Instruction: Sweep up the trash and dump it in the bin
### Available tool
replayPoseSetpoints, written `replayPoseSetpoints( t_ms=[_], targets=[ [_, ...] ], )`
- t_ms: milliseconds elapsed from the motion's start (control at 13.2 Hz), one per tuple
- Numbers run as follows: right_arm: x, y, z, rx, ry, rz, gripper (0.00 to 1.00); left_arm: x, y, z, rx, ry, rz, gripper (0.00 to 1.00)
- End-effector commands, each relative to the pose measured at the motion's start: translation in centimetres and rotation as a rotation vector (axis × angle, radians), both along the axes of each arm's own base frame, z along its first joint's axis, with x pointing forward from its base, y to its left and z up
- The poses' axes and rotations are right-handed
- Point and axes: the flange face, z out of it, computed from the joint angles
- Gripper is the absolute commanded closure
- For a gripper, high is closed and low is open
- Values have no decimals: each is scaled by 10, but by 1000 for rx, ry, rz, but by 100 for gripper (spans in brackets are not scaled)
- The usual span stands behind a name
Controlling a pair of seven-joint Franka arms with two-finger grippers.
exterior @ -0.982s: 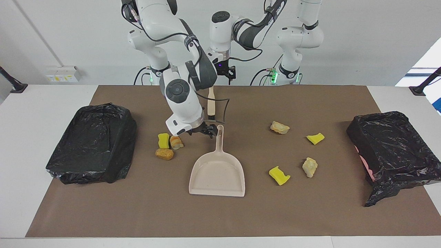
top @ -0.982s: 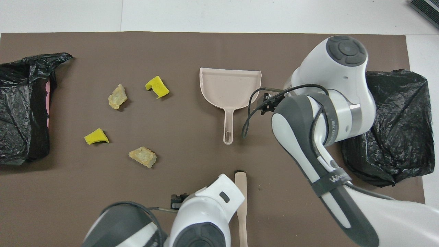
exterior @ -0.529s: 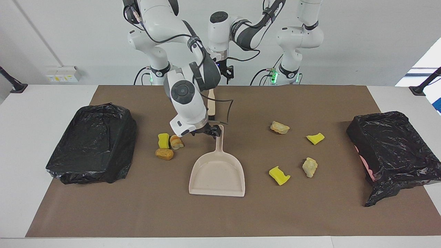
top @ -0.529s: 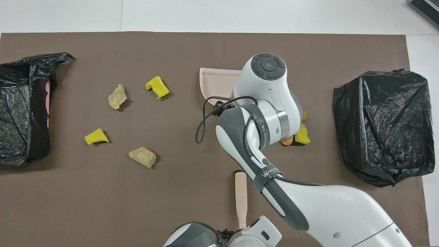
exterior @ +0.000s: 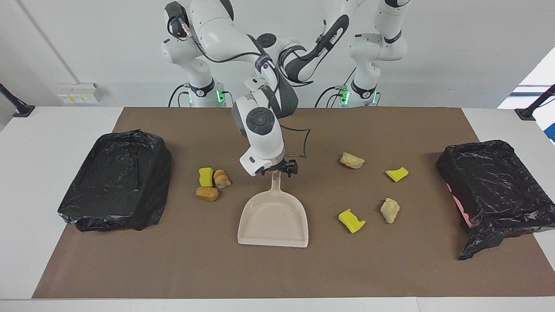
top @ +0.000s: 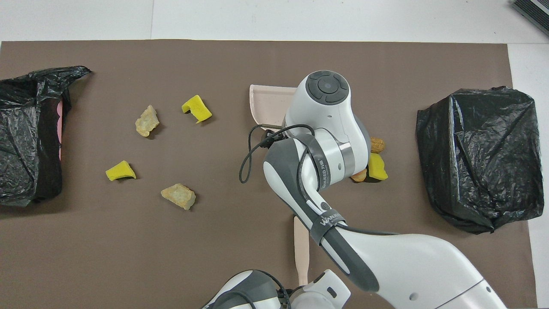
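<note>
brown paper mat (exterior: 277,273) on white table. trash: seven small yellow, tan and pale lumps, three at centre-left (exterior: 211,182), four at centre-right (exterior: 373,190) of facing view. beige plastic dustpan (exterior: 273,221) mid-frame; right gripper (exterior: 282,168) at its handle, left gripper hidden, fingers' state cannot tell.

White table (exterior: 52,130) w/ a brown mat (exterior: 277,273) over most of its top. Landmark: beige dustpan (exterior: 273,221), flat on the mat at mid-table, handle pointing toward the robots. Three trash pieces (exterior: 211,183) in a tight cluster beside it toward the right arm's end; further that way, a black-bagged bin (exterior: 116,180). Four trash pieces (exterior: 373,190) spread loosely toward the left arm's end, apart from one another; past them a second black-bagged bin (exterior: 494,190), pink showing at its edge. A wooden-handled brush (top: 301,249) lies nearer the robots than the dustpan, partly hidden by the arms.
</note>
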Motion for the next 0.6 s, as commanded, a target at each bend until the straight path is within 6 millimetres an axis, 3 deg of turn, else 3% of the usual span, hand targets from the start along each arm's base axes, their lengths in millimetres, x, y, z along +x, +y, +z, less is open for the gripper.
replayPoseSetpoints(
  t_ms=[0,76,151,302,529],
  targets=[
    [-3,-3,-3,23,9,5,50,-3,-5,2,-9,-18,2,60],
    [-3,-3,-3,23,13,1,86,-2,-5,2,-10,-18,6,72],
    [-3,-2,-3,22,10,-11,100,-2,-4,2,-4,-19,5,83],
    [-2,-4,-2,22,14,-20,100,1,-2,8,7,-33,9,100],
    [7,-22,8,14,48,5,100,7,13,25,83,-93,17,100]
  ],
)
